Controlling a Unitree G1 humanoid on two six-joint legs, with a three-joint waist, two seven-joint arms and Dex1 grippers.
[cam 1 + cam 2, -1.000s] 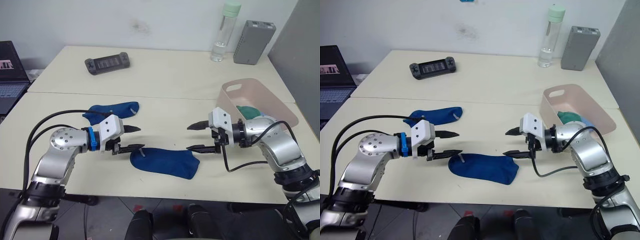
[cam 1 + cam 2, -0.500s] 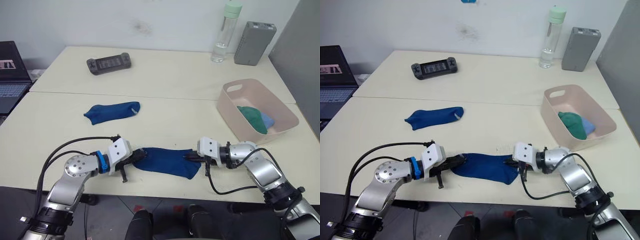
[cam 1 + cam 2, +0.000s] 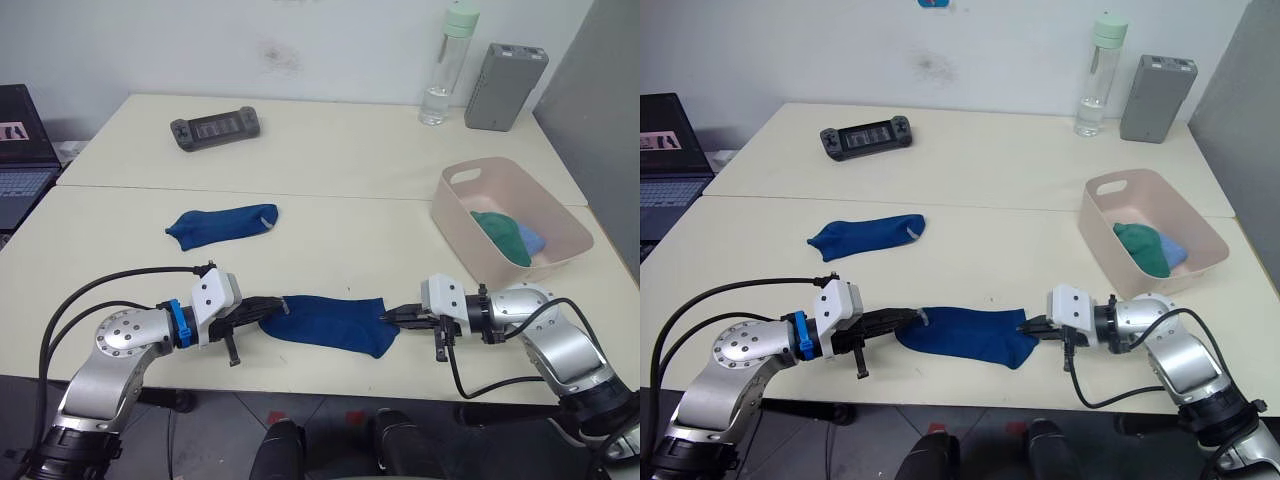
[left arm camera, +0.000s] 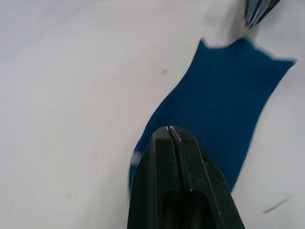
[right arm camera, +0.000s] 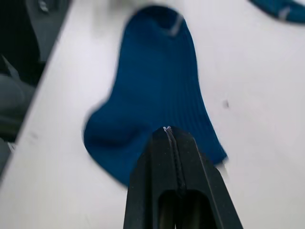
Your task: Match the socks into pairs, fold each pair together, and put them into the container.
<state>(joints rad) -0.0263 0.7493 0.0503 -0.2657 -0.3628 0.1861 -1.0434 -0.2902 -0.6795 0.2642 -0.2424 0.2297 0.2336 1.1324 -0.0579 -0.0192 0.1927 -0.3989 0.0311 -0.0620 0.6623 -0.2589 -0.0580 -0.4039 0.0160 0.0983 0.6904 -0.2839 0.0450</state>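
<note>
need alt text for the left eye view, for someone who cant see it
Two robot grippers, left and right, hover at opposite ends of a dark blue sock lying flat near the front edge of a cream table. A second dark blue sock lies behind it, and a pink tub to the right holds folded socks.

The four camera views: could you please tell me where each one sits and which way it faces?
Left eye view: on the head, looking forward and down at the table; both arms, left end effector, right end effector.
Right eye view: beside it, same scene, with the pink container.
Left wrist view: on the left wrist, along its shut fingers over the near dark blue sock.
Right wrist view: on the right wrist, along its shut fingers.
Shared: both wrist views show that one sock from opposite ends.
</note>
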